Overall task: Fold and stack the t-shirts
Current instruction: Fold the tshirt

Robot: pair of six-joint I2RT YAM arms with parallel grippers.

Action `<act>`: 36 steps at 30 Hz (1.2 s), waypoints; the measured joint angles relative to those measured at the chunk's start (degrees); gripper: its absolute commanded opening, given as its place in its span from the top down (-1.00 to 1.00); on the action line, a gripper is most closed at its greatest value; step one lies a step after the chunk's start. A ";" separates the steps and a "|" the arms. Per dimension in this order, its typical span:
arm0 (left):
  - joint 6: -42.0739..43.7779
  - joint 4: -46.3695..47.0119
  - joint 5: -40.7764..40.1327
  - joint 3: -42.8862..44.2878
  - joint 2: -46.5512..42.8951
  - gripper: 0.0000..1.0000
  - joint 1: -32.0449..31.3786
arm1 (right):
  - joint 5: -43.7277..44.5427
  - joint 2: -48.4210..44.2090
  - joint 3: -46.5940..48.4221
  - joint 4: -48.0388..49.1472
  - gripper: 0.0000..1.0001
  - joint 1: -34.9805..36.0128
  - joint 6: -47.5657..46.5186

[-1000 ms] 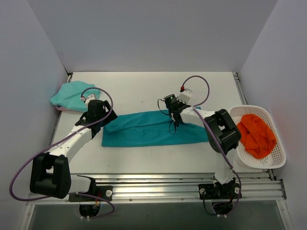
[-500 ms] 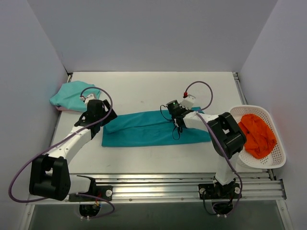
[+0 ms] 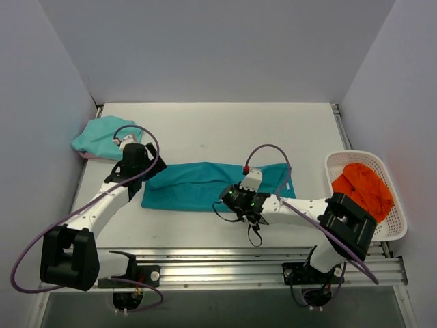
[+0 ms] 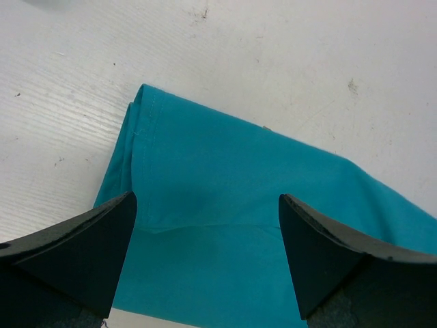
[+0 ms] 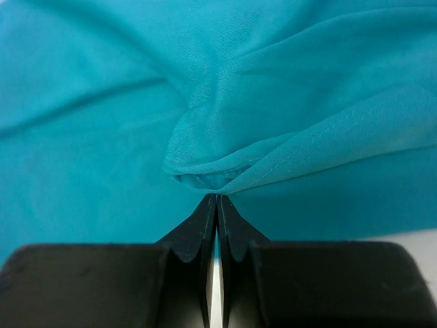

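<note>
The deep teal t-shirt (image 3: 194, 184) lies as a long folded strip across the middle of the table. My right gripper (image 3: 232, 195) is at its near edge, shut on a bunched fold of the teal cloth (image 5: 225, 171), its fingertips pinched together (image 5: 216, 199). My left gripper (image 3: 141, 174) is open just above the strip's left end (image 4: 225, 198), with both fingers (image 4: 82, 253) apart and nothing between them. The paler mint-turquoise t-shirt (image 3: 102, 137) lies crumpled at the far left corner.
A white slatted basket (image 3: 392, 229) stands at the right edge with an orange cloth (image 3: 365, 191) in it. Grey walls close in the left, back and right. A metal rail runs along the near edge.
My right gripper has moved from the strip's far edge toward the near edge and to the left, pulling teal cloth with it. The left arm has barely moved.
</note>
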 measured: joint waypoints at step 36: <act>0.24 2.38 2.16 0.46 5.09 -0.88 -0.24 | 14.19 -18.95 -6.27 -27.93 -1.00 -0.24 19.28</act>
